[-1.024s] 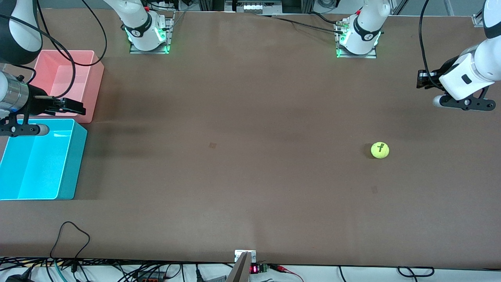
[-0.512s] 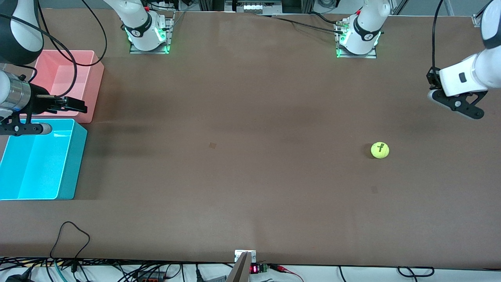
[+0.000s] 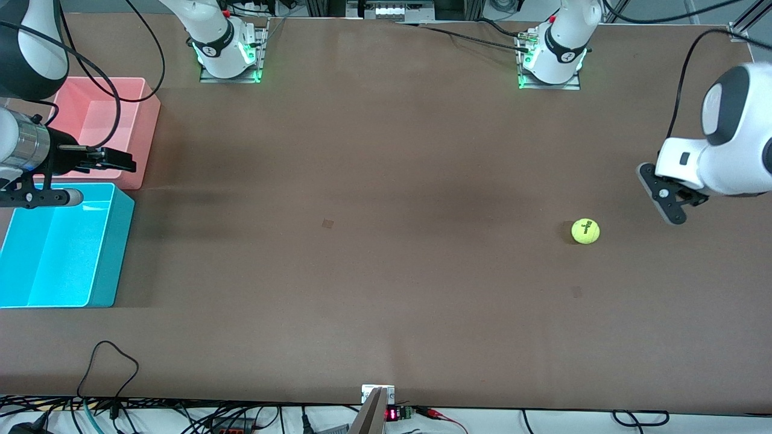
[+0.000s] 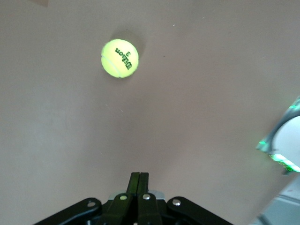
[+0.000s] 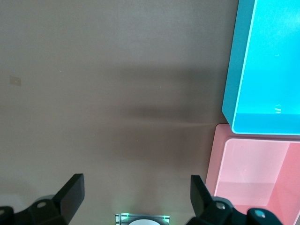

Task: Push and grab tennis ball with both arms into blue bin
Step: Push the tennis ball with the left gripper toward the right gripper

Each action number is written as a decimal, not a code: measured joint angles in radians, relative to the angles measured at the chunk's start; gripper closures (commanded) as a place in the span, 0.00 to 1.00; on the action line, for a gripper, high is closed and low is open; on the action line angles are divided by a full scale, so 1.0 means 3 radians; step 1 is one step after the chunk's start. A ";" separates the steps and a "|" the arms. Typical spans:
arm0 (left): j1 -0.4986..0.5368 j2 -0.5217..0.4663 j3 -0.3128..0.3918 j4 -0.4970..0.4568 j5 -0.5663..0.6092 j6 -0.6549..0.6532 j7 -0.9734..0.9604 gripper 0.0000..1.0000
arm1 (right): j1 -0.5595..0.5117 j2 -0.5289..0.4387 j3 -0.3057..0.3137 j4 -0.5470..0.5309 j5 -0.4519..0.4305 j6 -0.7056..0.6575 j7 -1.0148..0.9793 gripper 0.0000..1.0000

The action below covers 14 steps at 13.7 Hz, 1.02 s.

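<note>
The tennis ball (image 3: 585,231) lies on the brown table toward the left arm's end, lettering up; it also shows in the left wrist view (image 4: 120,58). My left gripper (image 3: 670,205) hangs over the table beside the ball, apart from it, toward the table's end. Its fingers (image 4: 139,176) are shut and empty. My right gripper (image 3: 113,160) hovers over the edge between the pink bin and the blue bin (image 3: 60,253), open and empty (image 5: 135,192). The blue bin also shows in the right wrist view (image 5: 267,70) with nothing in it.
A pink bin (image 3: 102,114) stands against the blue bin, farther from the front camera, and shows in the right wrist view (image 5: 253,173). The arm bases (image 3: 226,54) (image 3: 550,57) stand along the table's edge. Loose cables (image 3: 108,367) lie at the near edge.
My left arm has swung down and in toward the ball, its hand turning to point at the table. The right gripper has barely moved. The ball has not moved.
</note>
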 measured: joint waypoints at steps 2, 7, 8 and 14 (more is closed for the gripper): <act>0.0108 0.0019 0.0003 -0.0291 0.0000 0.0468 0.0263 1.00 | 0.0001 -0.0010 0.0000 0.0002 0.0003 0.0002 0.0000 0.00; 0.0286 0.0144 0.0004 -0.0660 0.0001 0.1031 0.0565 1.00 | 0.0065 0.0044 0.0011 -0.0012 0.0015 0.0006 -0.0001 0.00; 0.0329 0.0192 0.0004 -0.0664 0.0001 0.1076 0.0670 1.00 | 0.0106 0.0093 0.0013 -0.0020 0.0018 0.0017 -0.0001 0.00; 0.0403 0.0409 0.0004 -0.0712 0.0003 0.1573 0.1174 1.00 | 0.0278 0.0296 0.0006 -0.0023 0.0013 0.0078 0.0005 0.00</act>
